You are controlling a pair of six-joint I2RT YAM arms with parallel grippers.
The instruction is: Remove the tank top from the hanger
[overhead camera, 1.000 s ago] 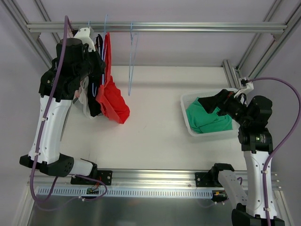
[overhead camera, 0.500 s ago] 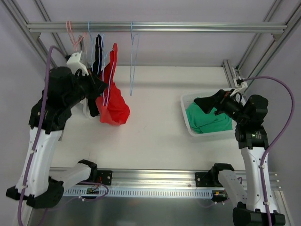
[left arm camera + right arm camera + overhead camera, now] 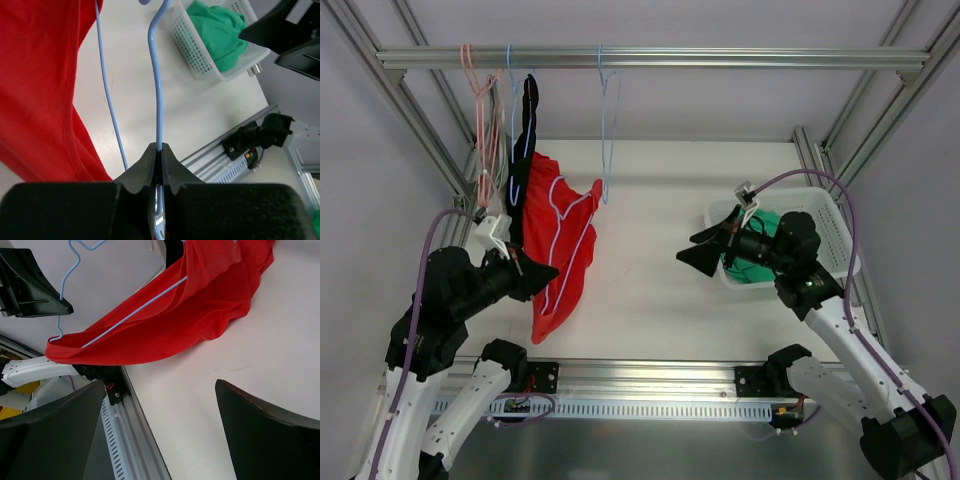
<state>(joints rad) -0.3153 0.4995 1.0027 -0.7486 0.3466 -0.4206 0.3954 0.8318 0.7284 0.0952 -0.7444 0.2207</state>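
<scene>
The red tank top hangs on a light blue wire hanger, off the rail and over the table's left part. My left gripper is shut on the hanger's shoulder wire, away from its hook. In the left wrist view the jaws pinch the blue wire, with the red top to the left. My right gripper is open and empty, to the right of the top and apart from it. In the right wrist view its gripper faces the red top and the hanger wire.
A white basket with a green cloth stands at the right. On the top rail hang a pink hanger, a black garment and an empty blue hanger. An aluminium rail runs along the near edge.
My left arm has pulled the hanger with the red top down from the rail and toward the near edge. My right gripper has moved left from above the basket toward the top.
</scene>
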